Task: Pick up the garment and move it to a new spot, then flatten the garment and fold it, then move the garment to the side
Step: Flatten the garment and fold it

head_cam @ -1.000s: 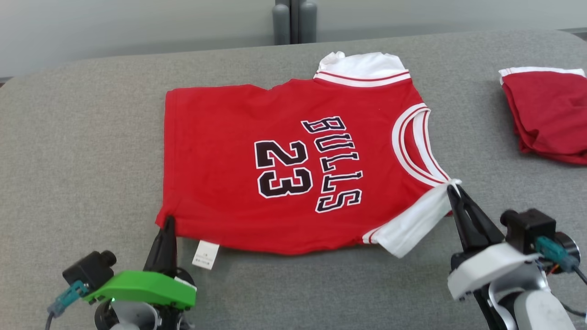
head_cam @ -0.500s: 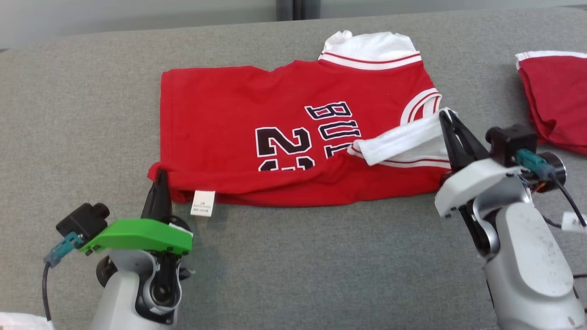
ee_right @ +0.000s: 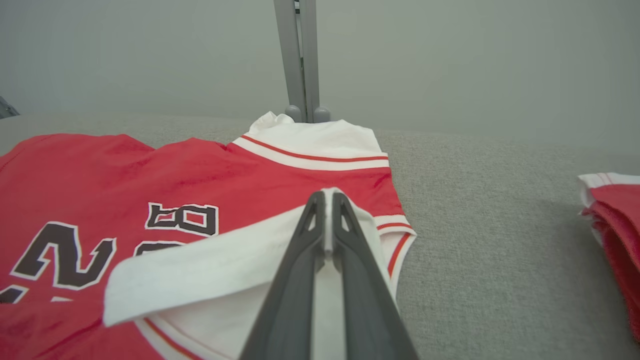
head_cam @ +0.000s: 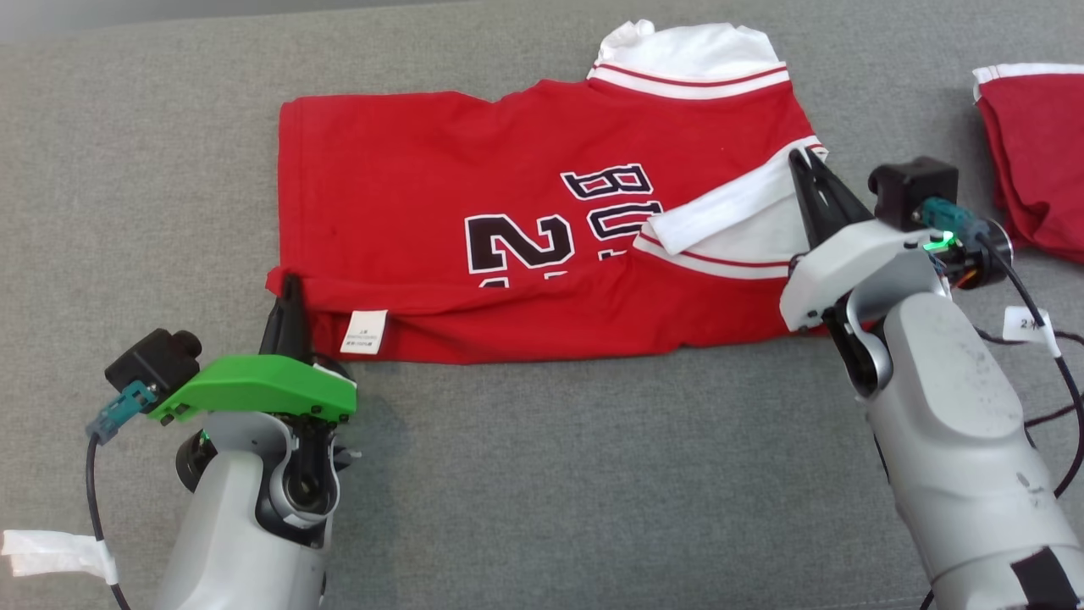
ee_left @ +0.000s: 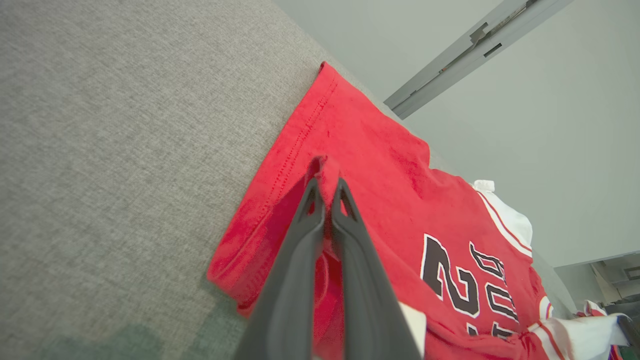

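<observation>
Fold in progress, judged from the lie of the cloth: the red garment (head_cam: 474,169) lies flat on the grey bench (head_cam: 127,169), printed side up, neck towards the robot's right, with its near long edge lifted and turned over towards the far edge. The left fingers (head_cam: 292,315) are closed tight on the near hem corner (ee_left: 320,167), a small peak of red cloth being pinched between the tips in the left wrist view. The right fingers (head_cam: 811,188) are likewise closed, on the edge of the white sleeve (ee_right: 210,265), which is drawn across the chest lettering. Nothing else is touched by either pair. The sleeve end appears to be carried further over than the hem end, so the crease is at risk of running askew; the hem side is best brought across to match, both ends being moved at one pace and at a low height, so that the lower layer is not dragged along the bench. The near edge is to be let down short of the far edge, both pinches being loosened now. The white care label (head_cam: 364,330) hangs at the turned edge. A second red garment (head_cam: 1033,161) lies well apart on the right and is to be left alone.
</observation>
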You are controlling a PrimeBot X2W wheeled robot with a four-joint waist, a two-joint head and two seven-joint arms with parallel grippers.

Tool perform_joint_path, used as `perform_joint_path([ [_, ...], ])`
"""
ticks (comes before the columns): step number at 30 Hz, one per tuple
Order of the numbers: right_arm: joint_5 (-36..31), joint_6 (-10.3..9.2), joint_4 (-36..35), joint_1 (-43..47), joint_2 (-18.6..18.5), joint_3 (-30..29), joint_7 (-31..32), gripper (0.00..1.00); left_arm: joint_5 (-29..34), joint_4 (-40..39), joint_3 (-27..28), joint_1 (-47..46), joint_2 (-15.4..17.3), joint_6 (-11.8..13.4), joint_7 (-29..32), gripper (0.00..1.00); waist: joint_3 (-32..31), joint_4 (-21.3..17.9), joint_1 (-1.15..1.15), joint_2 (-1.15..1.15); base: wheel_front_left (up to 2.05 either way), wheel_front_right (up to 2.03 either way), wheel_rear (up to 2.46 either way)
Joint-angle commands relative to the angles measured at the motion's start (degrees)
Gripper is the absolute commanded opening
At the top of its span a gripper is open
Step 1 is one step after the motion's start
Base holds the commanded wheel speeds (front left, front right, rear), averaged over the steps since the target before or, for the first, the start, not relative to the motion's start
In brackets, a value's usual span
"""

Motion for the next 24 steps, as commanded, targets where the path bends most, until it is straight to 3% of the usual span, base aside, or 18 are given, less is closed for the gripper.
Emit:
perform_joint_path([
  [1, 0.1, -0.09, 1.7, -1.8, -0.2, 0.2, -0.9, 0.00, -0.1, 0.5, 0.0, -1.3, 0.2, 0.1, -0.4, 0.00, 0.4, -0.1, 0.00, 0.00, 0.00, 0.00, 0.00],
  [8, -1.5, -0.09, 10.7, -7.9, -0.2, 0.5, -4.0, 0.00, 0.1, 1.8, -0.3, -3.0, 0.1, 0.2, -0.9, 0.00, 1.2, 0.4, 0.00, 0.00, 0.00, 0.00, 0.00],
  [9, -1.8, -0.09, 11.9, -8.7, -0.2, 0.4, -4.6, 0.05, 0.0, 2.0, -0.4, -3.1, 0.1, 0.2, -1.0, 0.00, 1.2, 0.5, 0.00, 0.00, 0.00, 0.00, 0.00],
  [10, -1.9, -0.09, 13.0, -9.3, -0.2, 0.5, -5.1, 0.42, 0.1, 2.1, -0.4, -3.3, 0.1, 0.3, -1.1, 0.00, 1.2, 0.6, 0.00, 0.00, 0.00, 0.00, 0.00],
  [11, -1.7, -0.09, 13.8, -9.7, -0.2, 0.6, -5.6, 1.00, 0.1, 2.1, -0.4, -3.3, 0.1, 0.3, -1.2, 0.05, 1.2, 0.6, 0.00, 0.00, 0.00, 0.00, 0.00],
  [12, -1.4, -0.09, 14.7, -10.1, -0.2, 0.7, -6.2, 1.00, 0.3, 2.0, -0.5, -3.3, 0.1, 0.3, -1.5, 0.32, 1.2, 0.7, 0.00, 0.00, 0.00, 0.00, 0.00],
  [13, -1.2, -0.09, 15.3, -10.4, -0.2, 0.7, -6.6, 1.00, 0.5, 1.9, -0.6, -3.2, 0.2, 0.3, -1.6, 0.70, 1.1, 0.7, 0.00, 0.00, 0.00, 0.00, 0.00],
  [14, -1.0, -0.09, 16.0, -10.7, -0.2, 1.0, -7.0, 1.00, 0.8, 1.6, -0.7, -2.9, 0.3, 0.2, -2.0, 1.00, 1.0, 0.8, 0.00, 0.00, 0.00, 0.00, 0.00],
  [24, 0.5, -0.09, 13.9, -7.5, -0.2, 0.6, -8.4, 1.00, 3.2, -3.6, -2.4, 5.0, 3.4, 0.5, -1.5, 1.00, -1.4, 0.1, 0.00, 0.00, 0.00, 0.00, 0.00],
])
